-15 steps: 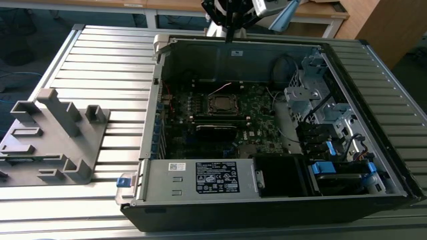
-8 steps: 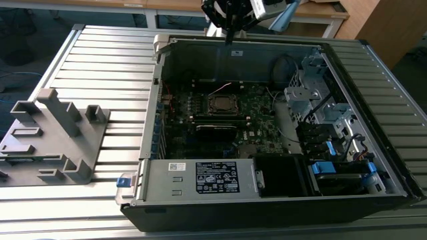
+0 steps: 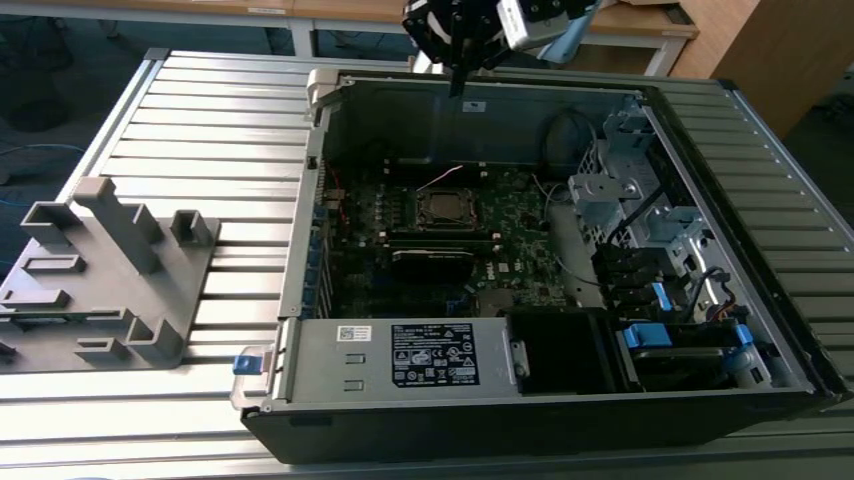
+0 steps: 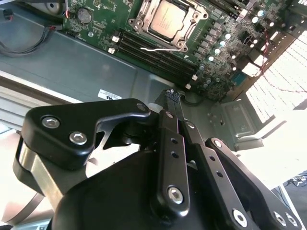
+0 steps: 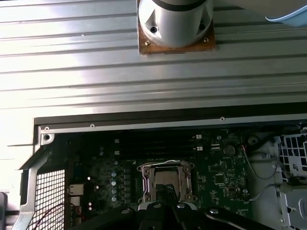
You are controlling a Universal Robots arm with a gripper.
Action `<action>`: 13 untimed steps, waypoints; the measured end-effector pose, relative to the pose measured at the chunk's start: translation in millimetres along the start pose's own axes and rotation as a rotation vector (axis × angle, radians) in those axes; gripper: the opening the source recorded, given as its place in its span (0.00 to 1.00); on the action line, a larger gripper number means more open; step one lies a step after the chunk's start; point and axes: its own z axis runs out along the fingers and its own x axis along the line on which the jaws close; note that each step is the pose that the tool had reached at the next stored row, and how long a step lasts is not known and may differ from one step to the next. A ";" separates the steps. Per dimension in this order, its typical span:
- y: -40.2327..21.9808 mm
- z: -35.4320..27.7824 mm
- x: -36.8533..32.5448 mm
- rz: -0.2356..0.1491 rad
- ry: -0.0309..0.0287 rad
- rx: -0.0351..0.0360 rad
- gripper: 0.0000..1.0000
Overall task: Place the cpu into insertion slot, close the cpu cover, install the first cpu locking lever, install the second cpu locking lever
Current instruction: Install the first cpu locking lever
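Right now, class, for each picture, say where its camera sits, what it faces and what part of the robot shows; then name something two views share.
Exterior view: off the arm, above, looking down into the computer case; the gripper hangs over its far wall.
Second wrist view: behind the gripper, looking past its shut fingers at the motherboard.
First wrist view: on the arm, facing case and ribbed table; gripper in front, silver arm base beyond.
Shared: both wrist views show the cpu on the motherboard.
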 end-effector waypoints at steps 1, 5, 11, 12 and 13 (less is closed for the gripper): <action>-0.3 1.6 -0.1 0.000 0.0000 -0.0001 0.11; -1.4 8.0 -0.3 0.000 0.0000 -0.0001 0.11; -2.5 14.4 -0.5 0.000 0.0000 0.0001 0.11; -2.6 14.6 -0.5 0.000 0.0000 0.0001 0.11; -2.6 14.6 -0.5 0.000 0.0001 0.0002 0.11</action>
